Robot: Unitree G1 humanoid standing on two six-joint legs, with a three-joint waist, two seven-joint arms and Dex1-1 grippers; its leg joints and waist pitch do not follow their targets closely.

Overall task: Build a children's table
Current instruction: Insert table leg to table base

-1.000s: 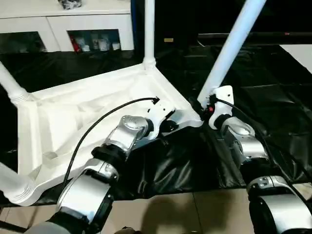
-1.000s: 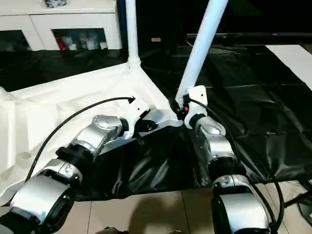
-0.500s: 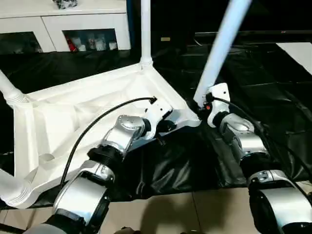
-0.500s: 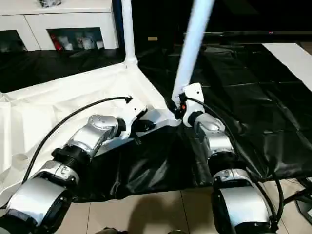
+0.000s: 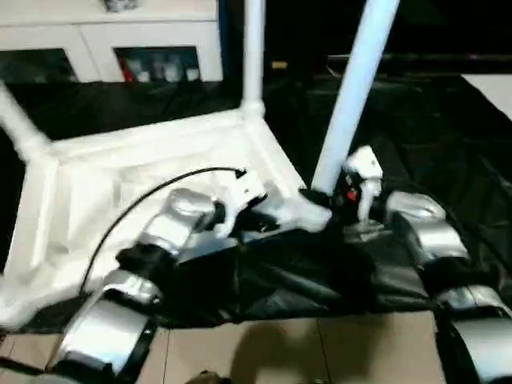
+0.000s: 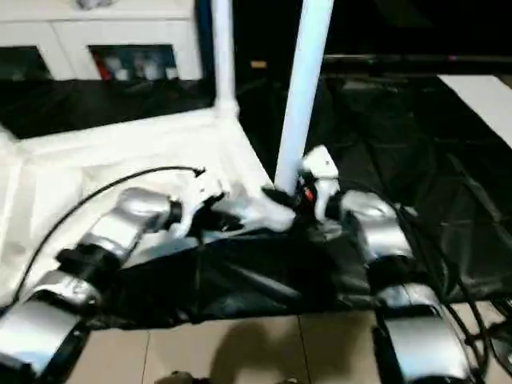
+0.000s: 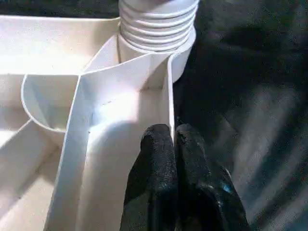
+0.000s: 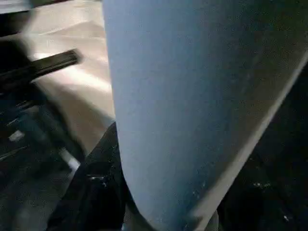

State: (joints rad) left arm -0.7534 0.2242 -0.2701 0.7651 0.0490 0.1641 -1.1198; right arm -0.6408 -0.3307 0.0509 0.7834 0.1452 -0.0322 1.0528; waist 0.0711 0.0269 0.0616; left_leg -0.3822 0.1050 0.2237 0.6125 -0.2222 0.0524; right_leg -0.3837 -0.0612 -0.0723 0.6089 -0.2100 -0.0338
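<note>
Since a second ago the tapered white tube leg [image 5: 352, 96] at the near corner socket has swung from a clear rightward lean to nearly upright, and both silver forearms have spread further apart. That leg belongs to the all-white plastic children's table [image 5: 144, 160], which lies upside down on the black plastic sheet [image 5: 432, 136] covering the floor, ribbed underside up. A second leg [image 5: 254, 48] stands upright in the far corner socket, and a third [image 5: 20, 128] angles off at the left corner.

The right gripper [image 5: 332, 198] sits at the foot of the near leg with its black fingers [image 8: 103, 192] clamped around the tube; the right wrist view shows the pale tube close up between them. The left gripper [image 7: 175, 154] has its two black fingers pressed together on the thin outer rim wall of the tabletop, just beside that same corner. The left wrist view alone shows the ridged collar [image 7: 156, 24] of the leg base seated in the rounded socket, and the inner ribs meeting there.

Behind the table stands a white glass-door cabinet [image 5: 120, 48] with small items on its shelf. Beige floor tiles [image 5: 296, 352] lie at the near edge of the sheet.
</note>
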